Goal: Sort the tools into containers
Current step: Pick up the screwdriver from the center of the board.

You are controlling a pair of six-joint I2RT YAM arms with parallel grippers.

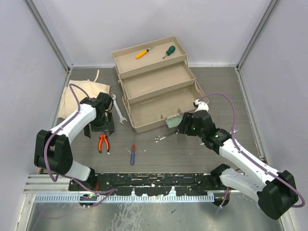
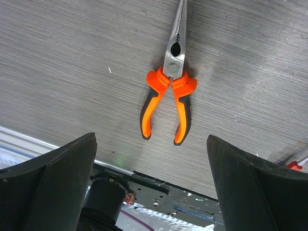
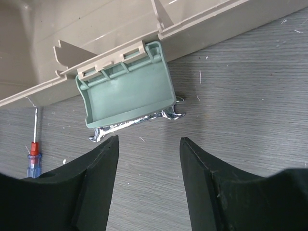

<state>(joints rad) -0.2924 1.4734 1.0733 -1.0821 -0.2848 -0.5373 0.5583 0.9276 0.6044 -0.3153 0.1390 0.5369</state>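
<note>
In the right wrist view an open-end wrench (image 3: 103, 133) lies mostly under the pale green latch (image 3: 127, 94). Only its ends and a bright strip of shaft show, at 4 and 7 o'clock of the latch. At 8 o'clock the blue-red screwdriver (image 3: 32, 156) has its handle end covered by a finger of the right gripper (image 3: 149, 141). In the left wrist view the orange-handled pliers (image 2: 159, 84) lose their nose tip past the 12 o'clock edge.

Open tan toolbox (image 1: 156, 79) with three stepped trays and a pale green latch (image 3: 127, 96) hanging at its front wall. The rearmost tray holds an orange-handled screwdriver (image 1: 143, 53) and a green-handled screwdriver (image 1: 169, 50), well apart. On the table lie orange-handled pliers (image 2: 168, 103) left of a blue-and-red screwdriver (image 1: 133, 155), one silver wrench (image 1: 119, 111) just beside the toolbox's left wall, and another silver wrench (image 3: 139, 122) partly under the latch.
</note>
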